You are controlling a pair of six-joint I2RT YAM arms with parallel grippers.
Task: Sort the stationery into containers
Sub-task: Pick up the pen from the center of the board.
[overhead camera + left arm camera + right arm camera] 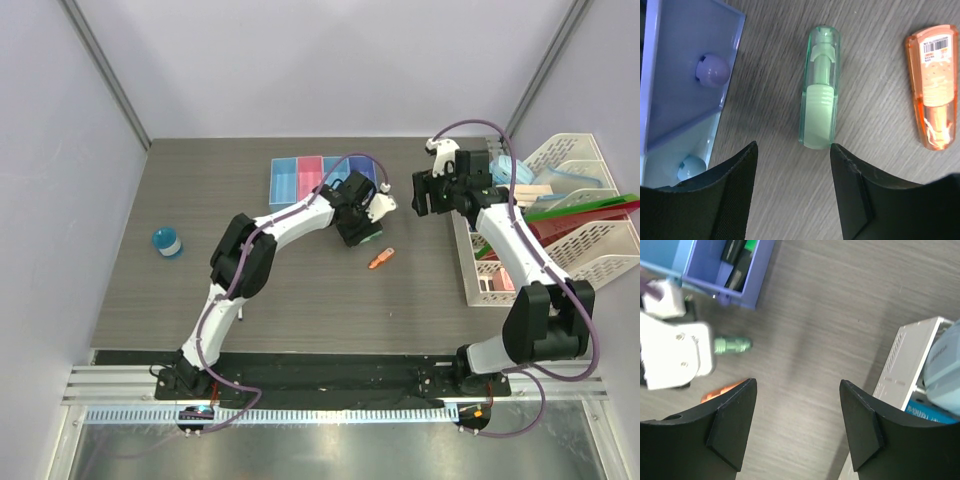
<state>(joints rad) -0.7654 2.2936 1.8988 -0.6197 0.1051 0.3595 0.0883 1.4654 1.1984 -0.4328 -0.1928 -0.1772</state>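
The row of bins stands at the table's back centre, coloured blue, pink, light blue and purple. My left gripper is open low over the table beside the purple bin. A small green piece lies just beyond its fingertips. A small orange piece lies to the right of the green one and shows in the top view. My right gripper is open and empty above bare table. A black green-capped highlighter lies in the purple bin. A round blue disc sits far left.
White mesh racks with books and folders stand at the right edge, close to my right arm; one rack's corner is beside my right fingers. My left arm's white wrist is beyond the green piece.
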